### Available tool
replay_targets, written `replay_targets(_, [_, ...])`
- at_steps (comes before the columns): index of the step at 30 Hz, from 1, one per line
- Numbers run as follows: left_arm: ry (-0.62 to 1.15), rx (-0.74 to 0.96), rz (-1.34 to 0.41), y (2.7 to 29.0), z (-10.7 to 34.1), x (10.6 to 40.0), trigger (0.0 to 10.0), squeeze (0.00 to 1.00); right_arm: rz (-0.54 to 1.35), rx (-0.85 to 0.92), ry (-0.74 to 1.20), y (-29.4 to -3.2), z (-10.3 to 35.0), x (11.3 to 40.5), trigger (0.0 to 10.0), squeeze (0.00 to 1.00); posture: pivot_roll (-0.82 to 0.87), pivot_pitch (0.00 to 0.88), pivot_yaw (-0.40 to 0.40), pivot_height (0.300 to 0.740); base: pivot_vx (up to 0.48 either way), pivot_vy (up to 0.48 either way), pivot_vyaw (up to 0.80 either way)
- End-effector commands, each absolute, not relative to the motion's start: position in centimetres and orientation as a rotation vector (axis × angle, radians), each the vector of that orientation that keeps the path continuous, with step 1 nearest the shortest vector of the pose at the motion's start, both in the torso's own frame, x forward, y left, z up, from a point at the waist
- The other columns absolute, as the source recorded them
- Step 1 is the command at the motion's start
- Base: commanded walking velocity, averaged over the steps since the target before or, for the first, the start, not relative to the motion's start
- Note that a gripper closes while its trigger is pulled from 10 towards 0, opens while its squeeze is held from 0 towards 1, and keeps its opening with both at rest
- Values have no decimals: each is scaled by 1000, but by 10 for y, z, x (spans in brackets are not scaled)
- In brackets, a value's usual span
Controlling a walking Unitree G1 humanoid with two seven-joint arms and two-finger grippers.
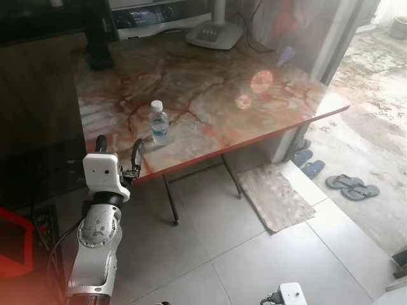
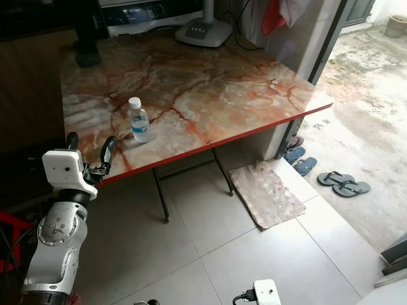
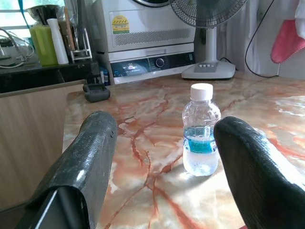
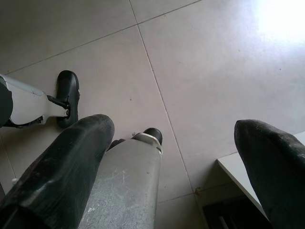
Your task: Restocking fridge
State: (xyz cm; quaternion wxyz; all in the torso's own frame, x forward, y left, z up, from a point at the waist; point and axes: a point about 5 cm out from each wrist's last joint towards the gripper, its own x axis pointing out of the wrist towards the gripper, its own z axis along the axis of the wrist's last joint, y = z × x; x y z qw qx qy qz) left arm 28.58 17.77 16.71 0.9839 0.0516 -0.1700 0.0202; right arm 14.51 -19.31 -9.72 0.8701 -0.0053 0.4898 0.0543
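Left wrist view gives me the clearest look: the water bottle point(image 3: 201, 130) stands upright on the marble-patterned counter point(image 1: 254, 111), long axis vertical, white cap on top. It is small and clear, with a blue label band around the middle and water filling the lower part. From the head camera I see it near the counter's front edge, toward the front left corner, well apart from the fan base point(image 1: 214, 34) at the back edge.

My left tool point(image 1: 119, 152) is raised just off that front left corner, its two black fingers point(image 3: 90, 157) spread wide and apart from the bottle, which sits ahead of the gap between them, closer to one finger. Nothing is held.

My right tool point(image 4: 174, 157) hangs low over the tiled floor point(image 4: 190, 71), fingers spread wide and empty, with the robot's foot point(image 4: 67, 90) showing beyond them.

A mat point(image 1: 275, 194) lies on the floor under the counter's right end, sandals point(image 1: 351, 186) beyond it.
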Motion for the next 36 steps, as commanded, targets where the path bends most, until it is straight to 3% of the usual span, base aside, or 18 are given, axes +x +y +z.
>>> replay_targets(1, [-365,93,19,173,176,286,10000,0,110,0,1037,-193,-99,140,10000,0,13,87,1,740,337,0,0])
replay_targets(20, [-366,99,-19,170,186,291,10000,0,120,-12,1030,-191,-99,142,10000,0,8,38,16,740,369,0,119])
replay_targets(31, [-380,105,-10,169,194,292,10000,0,117,-5,1029,-190,-98,144,10000,0,23,59,9,740,369,0,0])
replay_targets(36, [-417,122,-54,164,200,288,10000,0,116,-4,1030,-191,-98,144,10000,0,28,70,7,740,0,0,0])
